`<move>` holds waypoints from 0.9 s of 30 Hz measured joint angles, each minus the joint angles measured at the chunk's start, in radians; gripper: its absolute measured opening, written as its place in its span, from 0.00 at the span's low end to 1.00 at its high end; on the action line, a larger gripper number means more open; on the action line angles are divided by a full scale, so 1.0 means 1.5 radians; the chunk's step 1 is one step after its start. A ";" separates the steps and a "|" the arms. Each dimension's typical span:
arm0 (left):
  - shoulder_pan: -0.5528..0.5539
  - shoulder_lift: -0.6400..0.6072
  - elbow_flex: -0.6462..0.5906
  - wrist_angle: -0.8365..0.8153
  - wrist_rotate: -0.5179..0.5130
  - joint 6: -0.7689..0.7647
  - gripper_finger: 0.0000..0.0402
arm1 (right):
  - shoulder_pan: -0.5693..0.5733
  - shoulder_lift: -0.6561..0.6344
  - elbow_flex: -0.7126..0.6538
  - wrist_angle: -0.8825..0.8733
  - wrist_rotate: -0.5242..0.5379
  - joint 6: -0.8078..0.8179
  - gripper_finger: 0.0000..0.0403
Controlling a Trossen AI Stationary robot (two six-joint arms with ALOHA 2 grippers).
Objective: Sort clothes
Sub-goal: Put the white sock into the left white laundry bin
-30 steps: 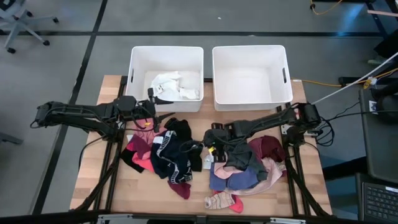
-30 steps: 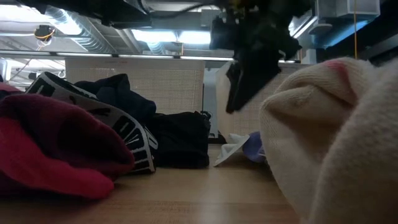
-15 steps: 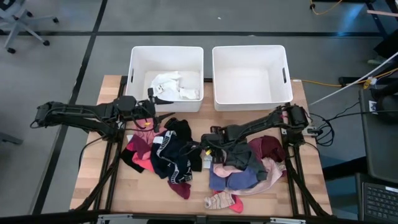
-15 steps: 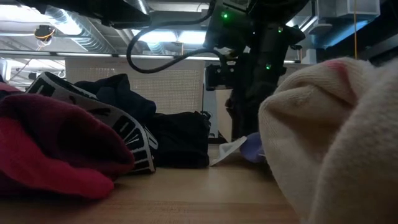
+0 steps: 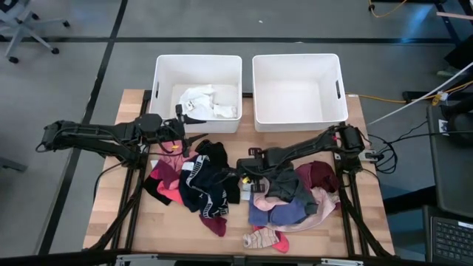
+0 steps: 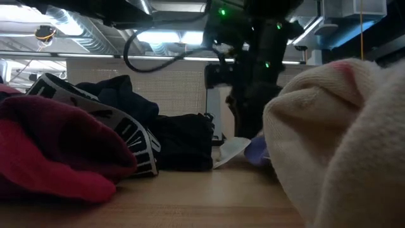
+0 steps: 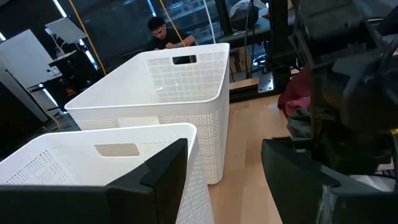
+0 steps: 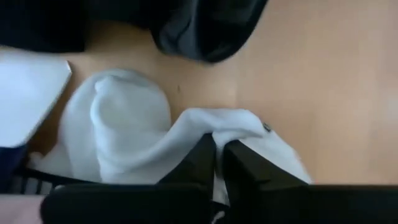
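Right pincer (image 8: 219,163) was clamped on white sock (image 8: 149,140), frame centre, worktop (image 5: 369,199) middle. Left pincer (image 7: 224,171) stood apart, waiting by bins. You held soft, light fabric; pinch at fold.

Light wooden tabletop (image 5: 148,229) smooth, faint grain, slight sheen; two white rectangular plastic bins (image 5: 299,89) matt, walls finely perforated in left wrist view; white soft knit sock (image 8: 134,140) matt and fuzzy; red fleecy cloth garment (image 6: 57,152) matt; cream terry cloth piece (image 6: 342,139) rough, nubbly; dark plastic right gripper (image 8: 216,163) fingers smooth, matt
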 joint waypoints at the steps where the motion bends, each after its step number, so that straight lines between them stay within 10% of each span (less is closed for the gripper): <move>1: 0.000 0.000 0.000 0.000 0.000 0.000 0.48 | 0.000 0.000 0.013 -0.013 0.005 0.000 0.08; 27: 0.000 0.000 0.000 0.000 0.000 0.000 0.48 | 0.000 -0.172 0.119 -0.110 0.194 -0.059 0.03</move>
